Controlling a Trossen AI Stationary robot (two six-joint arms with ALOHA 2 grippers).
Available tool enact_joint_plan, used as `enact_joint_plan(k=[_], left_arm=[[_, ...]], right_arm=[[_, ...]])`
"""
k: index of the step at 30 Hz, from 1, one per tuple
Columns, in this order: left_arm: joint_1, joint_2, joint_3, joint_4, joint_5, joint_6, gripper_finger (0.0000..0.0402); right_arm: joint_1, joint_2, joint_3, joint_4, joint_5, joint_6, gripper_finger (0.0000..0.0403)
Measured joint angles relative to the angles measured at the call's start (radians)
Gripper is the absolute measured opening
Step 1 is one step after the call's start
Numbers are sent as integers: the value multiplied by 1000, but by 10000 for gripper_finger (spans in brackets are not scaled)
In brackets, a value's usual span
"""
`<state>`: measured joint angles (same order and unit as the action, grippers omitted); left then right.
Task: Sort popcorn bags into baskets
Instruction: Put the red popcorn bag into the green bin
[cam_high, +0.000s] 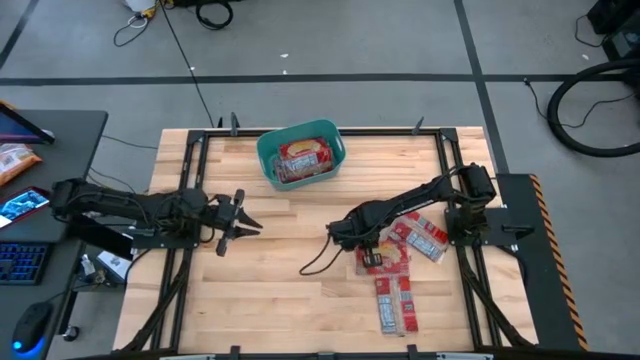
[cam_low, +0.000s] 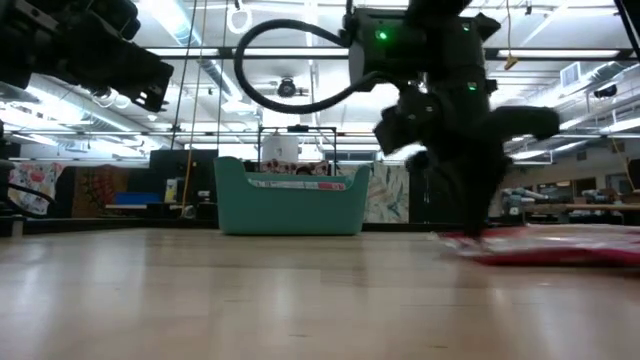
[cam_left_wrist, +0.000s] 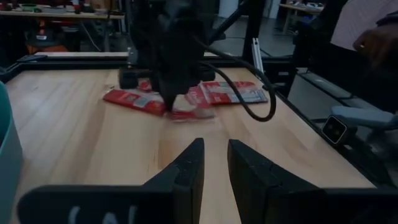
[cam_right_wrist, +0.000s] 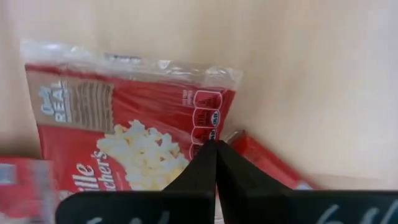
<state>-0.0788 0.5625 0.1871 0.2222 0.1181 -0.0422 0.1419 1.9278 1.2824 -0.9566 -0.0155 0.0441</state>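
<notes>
Grey workshop floor with taped lines and loose cables surrounds a pale wooden table (cam_high: 290, 290) set in a black frame. At far left, off the table, a dark desk (cam_high: 60, 150) carries an orange packet (cam_high: 15, 160) and a phone with a lit screen (cam_high: 22, 205).

Left arm reaches in from the left edge at mid-table. The left gripper (cam_high: 243, 222) hangs above bare wood, clear of every packet; its fingers (cam_left_wrist: 186, 174) stand a narrow gap apart with nothing between them.

Toward the table's far edge, left of centre, sits the teal basket (cam_high: 266, 158). Red popcorn bags (cam_high: 303, 158) lie inside it, their tops showing just above the rim in the low view.

Right of centre, the right arm stretches in from its mount at the right edge. The right gripper (cam_high: 368, 243) is down on a cluster of loose popcorn bags. Its jaws are pressed fully together, tips at the edge of the popcorn bag with the popcorn picture (cam_right_wrist: 134, 134); whether wrapper is pinched between them cannot be told. One further bag lies just beside it toward the right. One more bag lies toward the near edge.
</notes>
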Motion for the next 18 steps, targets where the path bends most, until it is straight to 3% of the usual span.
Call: enact_joint_plan(k=[6,14,18], left_arm=[[0,0,0,-2,-44,-35,75],[1,0,1,-35,-323,-73,75],[1,0,1,-79,-360,-78,75]], right_arm=[[-13,0,107,-66,156,-23,5],[-21,0,270,-93,386,-97,5],[-21,0,335,-93,424,-141,5]])
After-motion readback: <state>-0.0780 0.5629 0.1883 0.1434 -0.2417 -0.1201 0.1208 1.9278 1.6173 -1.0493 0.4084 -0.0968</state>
